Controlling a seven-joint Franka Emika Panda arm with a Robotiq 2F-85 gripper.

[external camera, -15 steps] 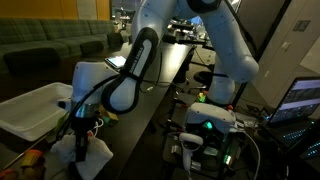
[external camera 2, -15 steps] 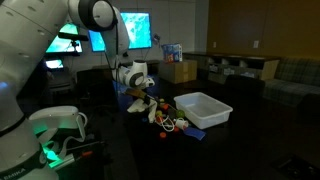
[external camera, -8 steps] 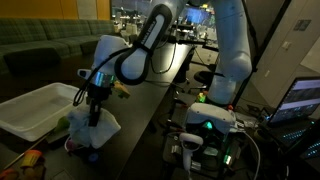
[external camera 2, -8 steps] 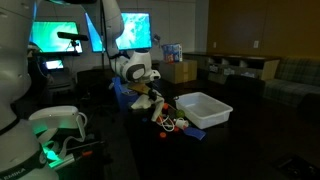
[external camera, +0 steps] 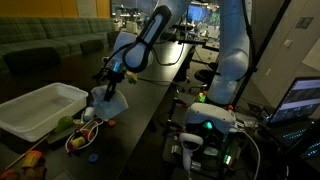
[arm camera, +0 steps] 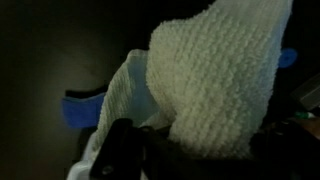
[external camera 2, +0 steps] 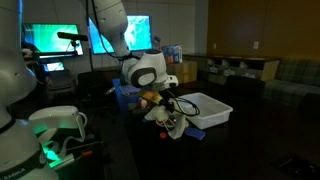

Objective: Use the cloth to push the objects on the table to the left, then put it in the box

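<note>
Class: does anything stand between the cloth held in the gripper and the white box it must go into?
Nothing visible does. The cloth hangs raised from the gripper; small objects lie low beside the box.

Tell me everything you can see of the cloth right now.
The cloth is white with a coarse, waffle-like knit, clearest in the wrist view. Bunched and draped, it hangs from the gripper, which is shut on its top, near the white box and beside the scattered small objects. Whether its lower edge touches the table is unclear. A blue item shows behind it.
</note>
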